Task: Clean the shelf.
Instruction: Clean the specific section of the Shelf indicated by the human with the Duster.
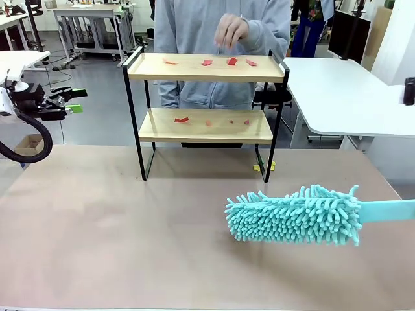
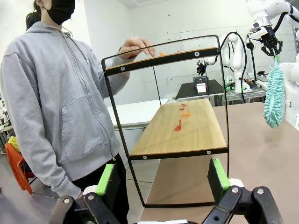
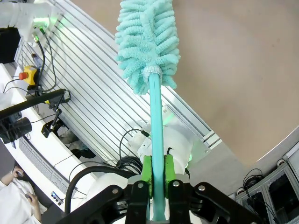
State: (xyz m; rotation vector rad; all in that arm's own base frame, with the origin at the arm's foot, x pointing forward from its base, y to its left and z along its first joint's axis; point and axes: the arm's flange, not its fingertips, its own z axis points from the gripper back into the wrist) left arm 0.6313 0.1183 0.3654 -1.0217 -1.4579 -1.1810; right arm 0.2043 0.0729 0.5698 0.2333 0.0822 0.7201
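Shelf [image 1: 149,67] stands upright at the far middle of the brown table [image 1: 117,227], its black legs on the surface, and I see a person in a grey hoodie right behind it. Red scraps [image 1: 207,62] lie scattered along the top board [image 1: 188,72], with a few more on the lower board [image 1: 162,129]. A small yellow scrap [image 1: 264,166] lies on the table by the shelf's right legs. The person's hand [image 1: 231,30] hovers just above the top board, fingers pointing down. My left gripper [image 1: 76,100] hangs off to the left, well apart from the shelf, jaws spread wide with nothing between them. Through its wrist camera the green pads [image 2: 106,179] frame the shelf seen from one end. My right gripper [image 3: 157,164] is clamped tight on the handle of a teal microfibre duster [image 1: 295,217], pads pressed to both sides of the stem. The duster's fluffy head hangs low over the near right part of the table, lying roughly level, short of the shelf and not touching it.
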